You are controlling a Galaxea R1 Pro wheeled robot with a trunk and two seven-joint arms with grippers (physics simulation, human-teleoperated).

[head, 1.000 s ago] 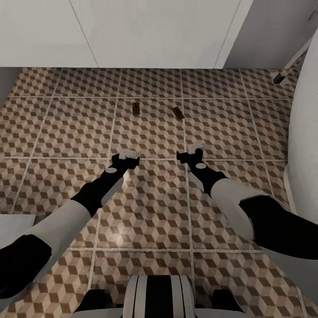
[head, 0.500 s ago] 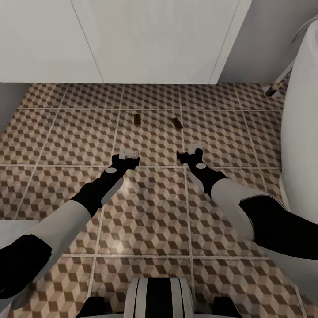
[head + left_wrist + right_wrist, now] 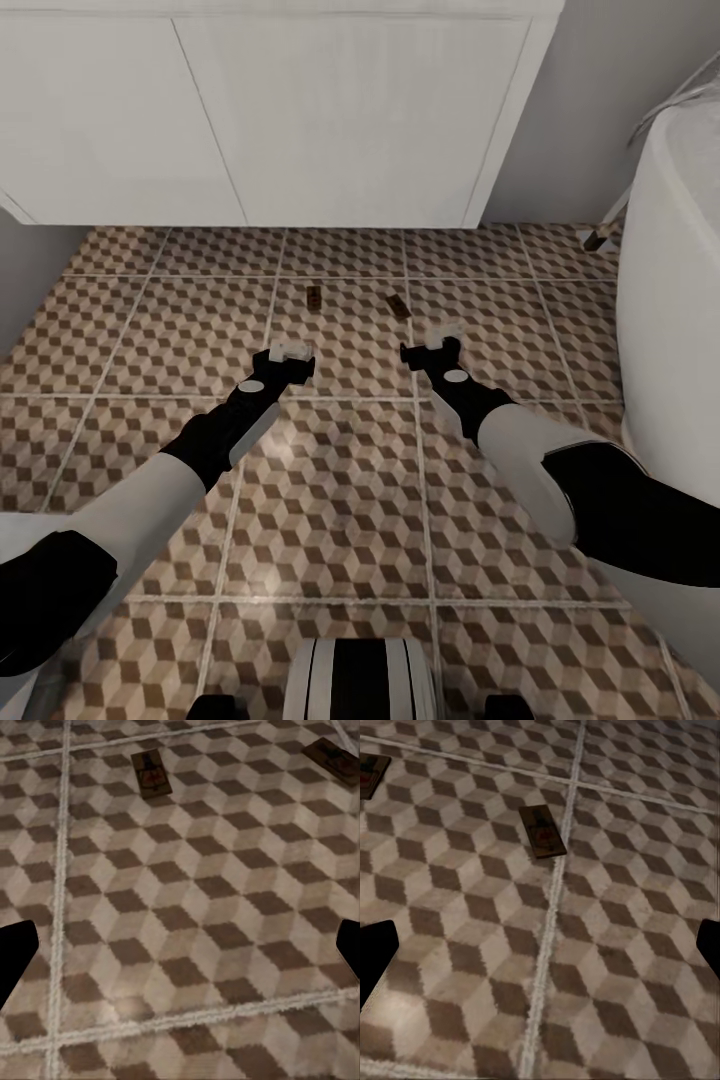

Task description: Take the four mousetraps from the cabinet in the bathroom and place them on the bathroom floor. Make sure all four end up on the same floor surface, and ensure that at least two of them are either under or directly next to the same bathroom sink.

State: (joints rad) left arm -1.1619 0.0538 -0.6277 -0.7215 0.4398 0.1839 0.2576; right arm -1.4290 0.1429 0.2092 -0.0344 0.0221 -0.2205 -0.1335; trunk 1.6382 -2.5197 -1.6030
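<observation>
Mousetraps, two of four, lie flat on the cube-patterned bathroom floor (image 3: pixel 330 470) in front of the white vanity (image 3: pixel 270 120), under or close against its front edge. The left mousetrap (image 3: pixel 315 295) sits at about one o'clock from my left gripper (image 3: pixel 290 352), its long axis running near twelve-to-six. The right mousetrap (image 3: pixel 399 306) sits at about eleven o'clock from my right gripper (image 3: pixel 432 343), its long axis running roughly eleven-to-five. Both grippers hang released, fingers spread wide at the edges of the wrist views, holding nothing. Each trap is well apart from the nearer gripper. The bathtub (image 3: pixel 680 330) stands at three o'clock.
</observation>
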